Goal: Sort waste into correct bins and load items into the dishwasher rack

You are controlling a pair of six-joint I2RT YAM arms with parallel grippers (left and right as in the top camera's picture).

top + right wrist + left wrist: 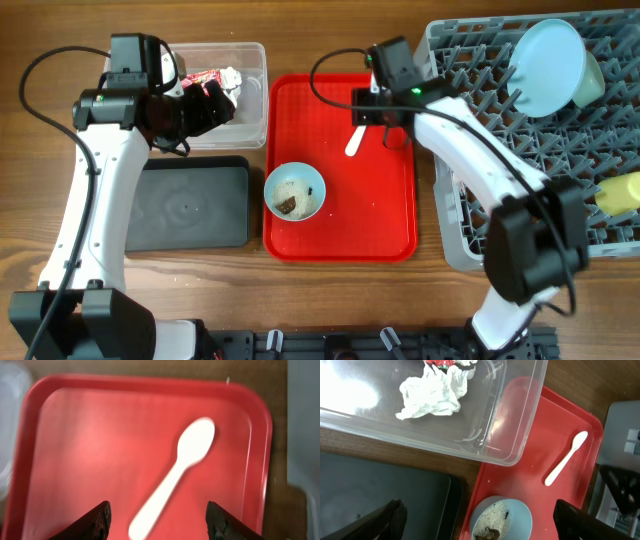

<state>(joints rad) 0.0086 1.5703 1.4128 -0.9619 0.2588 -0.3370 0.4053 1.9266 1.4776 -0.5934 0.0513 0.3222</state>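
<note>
Red tray [90,450] bears white spoon [170,482] beneath spread right hand [160,520].

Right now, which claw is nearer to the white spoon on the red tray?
Right. The right claw hangs open just above the spoon; the left claw is over the clear tub, beside the tray.

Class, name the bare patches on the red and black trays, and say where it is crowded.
Black tray: wholly bare. Red tray: bare between the bowl and the rim nearest the rack, and in the corner by the clear tub. Crowded: around the spoon, with the right gripper over it.
</note>
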